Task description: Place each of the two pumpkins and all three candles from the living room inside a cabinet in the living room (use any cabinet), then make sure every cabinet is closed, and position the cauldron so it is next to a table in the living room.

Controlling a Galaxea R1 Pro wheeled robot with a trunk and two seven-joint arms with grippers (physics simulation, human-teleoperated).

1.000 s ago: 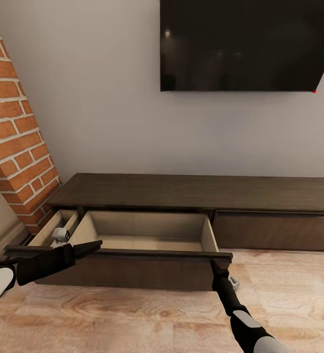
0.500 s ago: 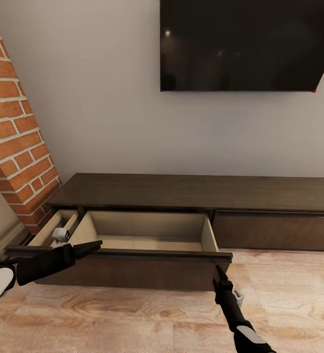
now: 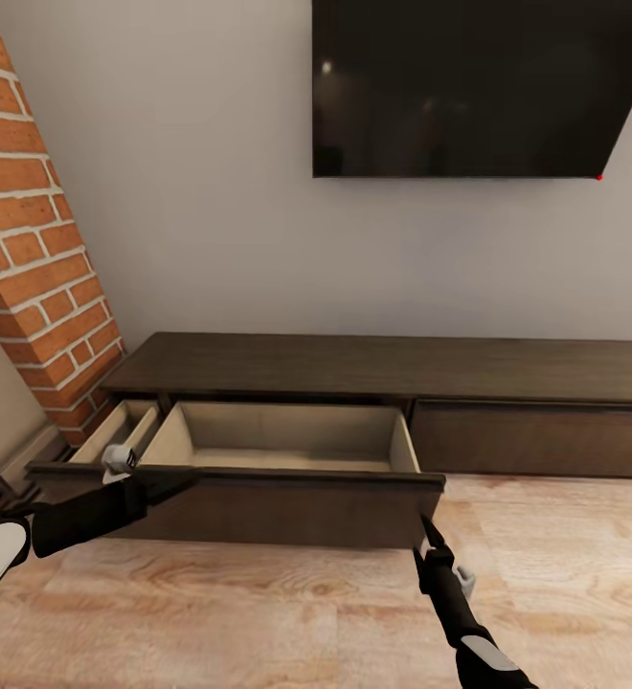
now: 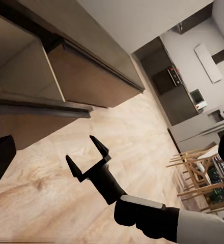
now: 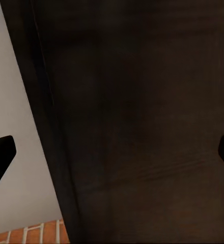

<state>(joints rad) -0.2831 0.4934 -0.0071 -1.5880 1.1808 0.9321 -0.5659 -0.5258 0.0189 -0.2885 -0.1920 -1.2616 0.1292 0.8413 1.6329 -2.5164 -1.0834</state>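
While a dark television (image 3: 469,86) hangs on the grey wall, the long dark cabinet (image 3: 383,364) sits below it on the wood floor (image 3: 259,612), a brick column (image 3: 29,220) at its left end. Its left drawer (image 3: 278,450) is pulled out, pale inside; the right front is shut. The left gripper (image 3: 168,481) lies along the drawer's front edge near its left corner; its fingers are spread. The right gripper (image 4: 86,157), fingers spread, points at the drawer front's right corner.
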